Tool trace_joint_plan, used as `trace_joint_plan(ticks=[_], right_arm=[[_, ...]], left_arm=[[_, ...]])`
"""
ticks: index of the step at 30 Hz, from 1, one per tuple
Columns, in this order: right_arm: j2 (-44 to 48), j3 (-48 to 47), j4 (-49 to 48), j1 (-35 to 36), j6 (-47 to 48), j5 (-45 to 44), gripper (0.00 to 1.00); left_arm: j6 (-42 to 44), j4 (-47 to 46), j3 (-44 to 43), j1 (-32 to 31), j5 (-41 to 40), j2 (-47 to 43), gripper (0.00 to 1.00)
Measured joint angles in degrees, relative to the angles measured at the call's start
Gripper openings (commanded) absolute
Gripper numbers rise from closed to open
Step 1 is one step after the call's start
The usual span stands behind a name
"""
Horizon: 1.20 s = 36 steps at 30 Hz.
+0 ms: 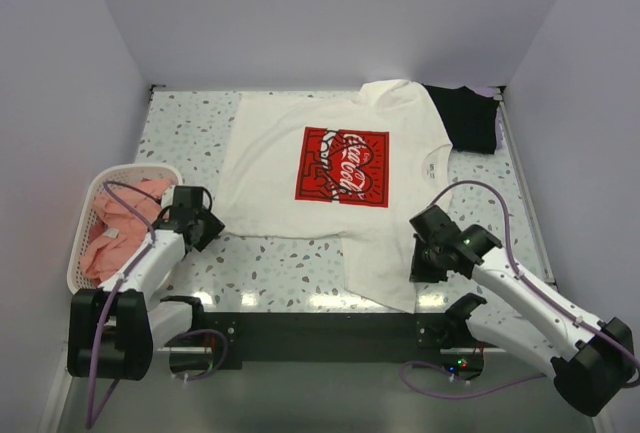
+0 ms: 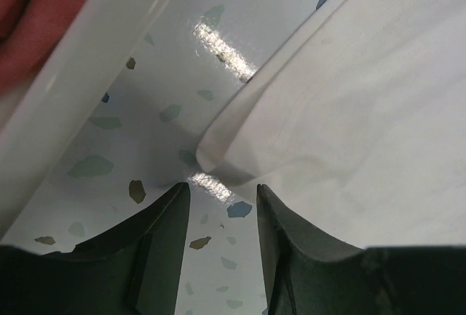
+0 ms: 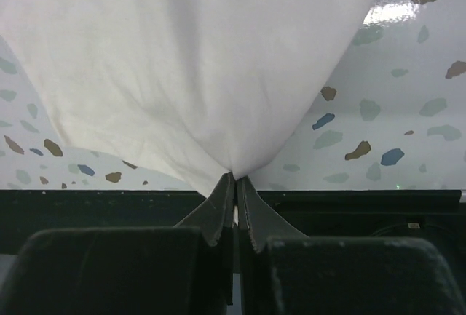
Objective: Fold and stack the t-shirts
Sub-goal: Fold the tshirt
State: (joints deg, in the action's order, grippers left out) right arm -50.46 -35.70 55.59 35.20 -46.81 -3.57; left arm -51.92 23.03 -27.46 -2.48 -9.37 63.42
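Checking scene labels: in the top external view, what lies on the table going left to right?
Order: white plastic lattice basket holding salmon-pink shirts → left gripper → white cloth t-shirt with red square print → plain black t-shirt. The right gripper overlaps the white one, so omitted.

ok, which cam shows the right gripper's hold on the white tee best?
Right wrist: the right gripper is shut on an edge of the white tee, with cloth bunching into it. Top external shows the gripper at the tee's near edge, contact hidden. Left wrist shows another tee corner and part of the basket with the salmon-pink shirts.
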Motion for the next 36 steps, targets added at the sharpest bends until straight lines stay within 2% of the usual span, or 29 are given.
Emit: trace_joint_plan(ticks=[6, 13, 16, 20, 22, 23, 25, 36], right_arm=[[-0.17, -4.46, 6.16, 0.00, 1.90, -2.43, 0.00], [-0.70, -7.67, 9.11, 0.00, 3.61, -4.44, 0.00], [-1.14, -8.11, 10.21, -0.02, 4.28, -4.79, 0.00], [-1.29, -10.29, 11.76, -0.52, 5.35, -5.66, 0.00], [-1.29, -11.21, 12.09, -0.76, 5.81, -5.97, 0.00], [-1.29, -11.45, 12.15, -0.83, 5.99, -6.01, 0.00], [-1.29, -11.54, 12.37, -0.90, 6.40, -5.95, 0.00], [-0.63, -12.37, 14.43, -2.23, 8.50, -5.68, 0.00]], left_arm=[[0.00, -1.62, 0.00, -0.24, 0.15, 1.18, 0.46], [-0.02, -3.13, 0.00, -0.35, 0.09, 2.32, 0.45], [-0.04, -3.02, 0.00, -0.35, -0.28, 2.49, 0.38], [-0.11, -2.32, 0.00, -0.35, -1.40, 2.86, 0.21], [-0.11, -2.03, 0.00, -0.35, -1.97, 2.99, 0.16], [-0.07, -1.95, 0.00, -0.35, -2.12, 3.04, 0.08], [-0.11, -1.86, 0.00, -0.35, -2.47, 3.13, 0.00], [0.07, 1.53, -0.87, -0.35, -2.93, 0.81, 0.00]])
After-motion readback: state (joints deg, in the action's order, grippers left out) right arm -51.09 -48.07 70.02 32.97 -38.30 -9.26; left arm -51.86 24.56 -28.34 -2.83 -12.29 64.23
